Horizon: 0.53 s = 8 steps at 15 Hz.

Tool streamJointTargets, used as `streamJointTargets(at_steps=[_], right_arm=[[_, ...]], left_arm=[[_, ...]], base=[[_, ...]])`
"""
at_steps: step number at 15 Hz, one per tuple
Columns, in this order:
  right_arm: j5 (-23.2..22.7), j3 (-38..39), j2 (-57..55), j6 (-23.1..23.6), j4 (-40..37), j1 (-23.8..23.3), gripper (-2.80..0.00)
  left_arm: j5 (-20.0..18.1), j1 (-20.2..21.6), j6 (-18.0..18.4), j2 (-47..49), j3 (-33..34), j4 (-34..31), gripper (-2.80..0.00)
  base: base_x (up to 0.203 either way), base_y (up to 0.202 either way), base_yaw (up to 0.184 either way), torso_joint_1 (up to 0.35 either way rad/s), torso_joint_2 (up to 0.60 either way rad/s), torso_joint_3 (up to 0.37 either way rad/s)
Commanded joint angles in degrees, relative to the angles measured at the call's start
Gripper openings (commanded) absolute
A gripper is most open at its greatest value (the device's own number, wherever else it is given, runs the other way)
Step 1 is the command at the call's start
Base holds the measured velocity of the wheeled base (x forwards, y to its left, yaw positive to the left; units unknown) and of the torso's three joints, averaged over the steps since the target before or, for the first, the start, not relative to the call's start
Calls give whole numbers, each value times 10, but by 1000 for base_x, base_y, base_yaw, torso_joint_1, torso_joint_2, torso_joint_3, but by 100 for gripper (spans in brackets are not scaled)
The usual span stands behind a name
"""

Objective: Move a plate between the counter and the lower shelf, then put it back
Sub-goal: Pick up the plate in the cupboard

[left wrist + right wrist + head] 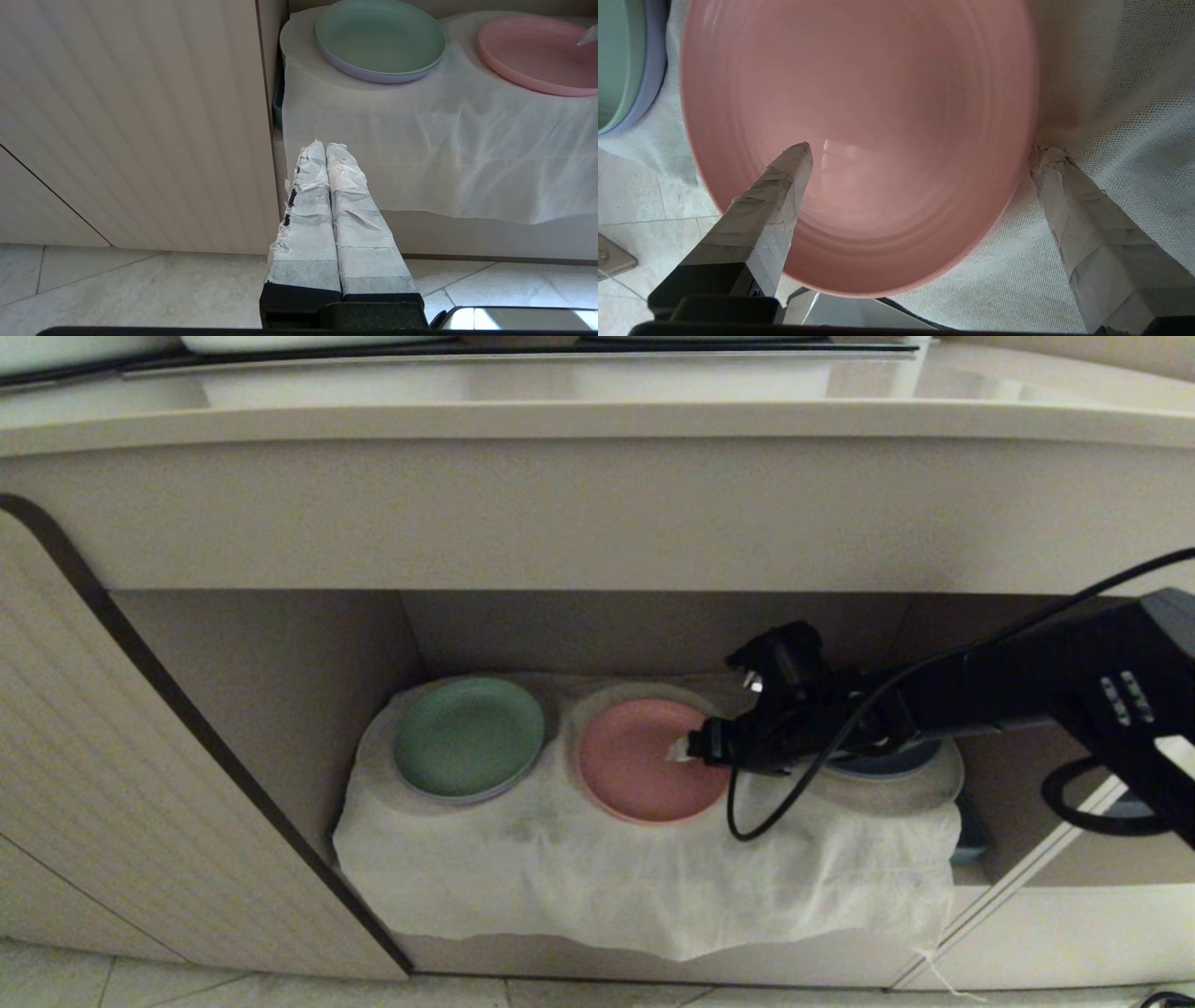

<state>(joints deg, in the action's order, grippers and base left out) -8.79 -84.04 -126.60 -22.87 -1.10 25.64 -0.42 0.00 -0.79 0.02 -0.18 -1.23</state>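
Observation:
The salmon-pink plate (644,761) (532,56) (859,116) lies flat on the cloth-covered lower shelf (607,868), in the middle of the niche. My right gripper (693,749) (924,153) reaches in from the right and stands open at the plate's right rim. One taped finger (784,186) hangs over the plate's inside; the other finger (1073,205) is outside the rim, on the cloth. The plate is not gripped. The beige counter (560,415) runs above the niche. My left gripper (325,145) is shut and empty, low by the floor, in front of the shelf's left end.
A green plate (467,735) (378,35) sits left of the pink one, stacked on a lilac plate. A dark blue plate (887,763) peeks out behind my right arm. The ribbed cabinet door (140,784) stands open at the left. A black cable (747,812) loops below the wrist.

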Motion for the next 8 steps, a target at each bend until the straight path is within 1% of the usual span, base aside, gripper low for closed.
streamJointTargets(at_steps=[1, 8], right_arm=[[0, 1, -3, -2, -1, 1, 0], [0, 0, -5, -2, 0, 9, 0]], left_arm=[[0, 0, 0, 0, 0, 0, -280], [0, 0, 0, 0, 0, 0, -280]], base=[[0, 0, 0, 0, 0, 0], [0, 0, 0, 0, 0, 0]])
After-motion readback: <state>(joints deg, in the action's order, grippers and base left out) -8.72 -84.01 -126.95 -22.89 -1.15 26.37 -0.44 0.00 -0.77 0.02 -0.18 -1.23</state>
